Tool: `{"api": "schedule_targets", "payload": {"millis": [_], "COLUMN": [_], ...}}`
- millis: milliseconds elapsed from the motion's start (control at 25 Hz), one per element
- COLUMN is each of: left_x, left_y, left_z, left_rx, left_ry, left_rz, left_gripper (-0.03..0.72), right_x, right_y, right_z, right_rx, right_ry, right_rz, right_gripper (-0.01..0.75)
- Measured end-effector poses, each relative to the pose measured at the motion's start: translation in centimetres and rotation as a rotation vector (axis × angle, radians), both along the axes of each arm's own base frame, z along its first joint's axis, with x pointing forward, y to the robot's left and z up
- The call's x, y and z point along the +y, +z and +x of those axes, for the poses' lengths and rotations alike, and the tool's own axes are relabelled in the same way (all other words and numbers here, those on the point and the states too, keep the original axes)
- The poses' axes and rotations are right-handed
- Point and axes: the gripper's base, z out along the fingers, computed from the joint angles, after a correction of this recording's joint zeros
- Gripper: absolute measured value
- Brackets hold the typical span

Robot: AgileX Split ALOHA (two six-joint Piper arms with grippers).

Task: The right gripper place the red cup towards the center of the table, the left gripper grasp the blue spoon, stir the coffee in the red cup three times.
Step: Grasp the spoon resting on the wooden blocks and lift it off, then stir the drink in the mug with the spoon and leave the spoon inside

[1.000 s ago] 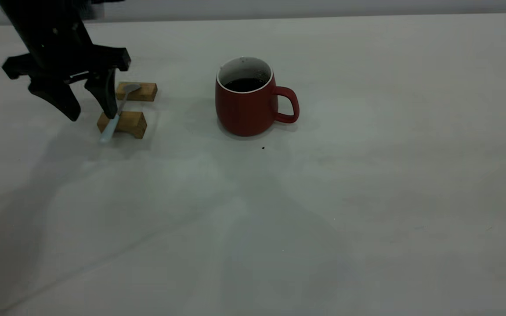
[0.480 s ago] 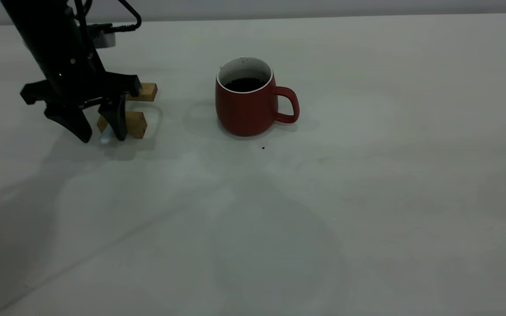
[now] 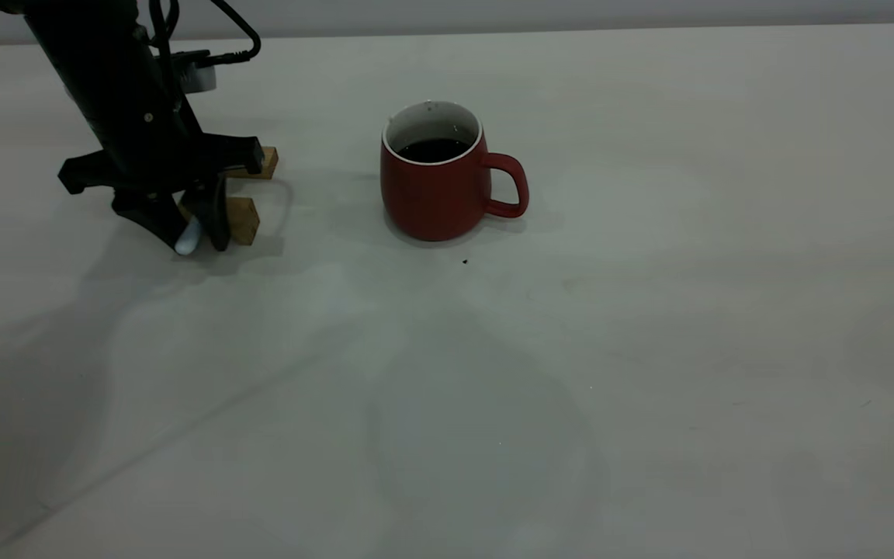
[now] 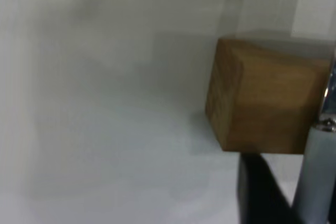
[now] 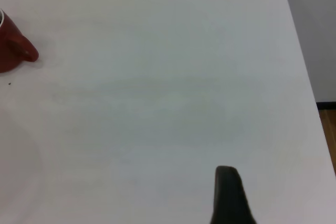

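Observation:
The red cup [image 3: 435, 190] stands near the table's [image 3: 649, 349] middle with its handle to the right and dark coffee [image 3: 433, 149] inside. It also shows at the edge of the right wrist view as the red cup [image 5: 10, 51]. The blue spoon [image 3: 188, 241] lies across two wooden blocks at the left, and only its pale handle tip shows. My left gripper [image 3: 192, 237] reaches down over it, closing on the handle. In the left wrist view the handle [image 4: 317, 177] runs beside one dark finger [image 4: 257, 192]. A dark part of my right gripper [image 5: 229, 198] hangs over bare table, far from the cup.
Two tan wooden blocks carry the spoon: the near block [image 3: 243, 220], seen close up as the near block [image 4: 262, 98], and the far block [image 3: 268, 161]. A tiny dark speck [image 3: 465, 262] lies in front of the cup. The table's edge [image 5: 302, 61] runs along one side of the right wrist view.
My left gripper has come down and to the right over the spoon's handle. Its fingers have drawn together around the handle. The cup has not moved.

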Motion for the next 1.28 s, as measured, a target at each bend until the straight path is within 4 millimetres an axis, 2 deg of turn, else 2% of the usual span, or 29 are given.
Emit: {"api": "schedule_targets", "payload": {"millis": [120,240,400,520,640,960,1080,1280], "left_x": [0.0,-0.1,-0.6,-1.7,-3.3,-6.9,-7.5,-7.8], "left_y": [0.1,0.8,4.5,7.7,10.0,13.4,14.4,15.3], "left_z": [0.1,0.3,1.0,1.3,1.1,1.4,1.5,1.5], "left_rx": [-0.002,0.006,-0.024,-0.034,0.017,0.29,0.395,0.578], "left_ry": [0.0,-0.003,0.027,0.128,0.297,0.676,0.763,0.926], "left_rz": [-0.001,-0.003,-0.05,-0.185,-0.385,-0.925,-1.048,-1.123], "left_gripper": [0.137,0.135,0.135,0.135,0.135,0.135,0.135,0.135], "right_x": [0.0,0.0,0.0,0.0,0.0,0.0,0.0,0.0], "right_y": [0.0,0.0,0.0,0.0,0.0,0.0,0.0,0.0], "right_z": [0.0,0.0,0.0,0.0,0.0,0.0,0.0,0.0], "right_rx": [0.0,0.0,0.0,0.0,0.0,0.0,0.0,0.0], "right_ry": [0.0,0.0,0.0,0.0,0.0,0.0,0.0,0.0], "right_rz": [0.0,0.0,0.0,0.0,0.0,0.0,0.0,0.0], "right_gripper": [0.533,0.533,0.533,0.533,0.533,0.533,0.532,0.523]}}
